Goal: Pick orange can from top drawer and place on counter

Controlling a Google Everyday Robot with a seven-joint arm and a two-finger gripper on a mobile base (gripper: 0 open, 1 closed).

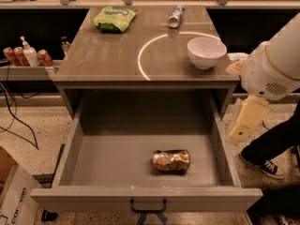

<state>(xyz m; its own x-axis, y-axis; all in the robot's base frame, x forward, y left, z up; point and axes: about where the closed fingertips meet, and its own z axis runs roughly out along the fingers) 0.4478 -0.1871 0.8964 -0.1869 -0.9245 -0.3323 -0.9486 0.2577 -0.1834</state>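
The orange can (171, 161) lies on its side on the floor of the open top drawer (117, 158), towards the front and a little right of centre. The drawer's black handle (148, 206) shows on the front panel. The counter (108, 55) above it carries a thin white circle line. My arm (274, 62) reaches in from the right edge. My gripper (245, 120) hangs as a cream-coloured piece just outside the drawer's right wall, above and to the right of the can and apart from it.
On the counter are a white bowl (206, 52) at the right, a green snack bag (115, 18) and a blue-and-white can (176, 16) at the back. A side shelf at left holds red cans (14, 56) and a bottle (30, 55). A person's shoe (269, 168) is at right, a cardboard box (14, 196) at lower left.
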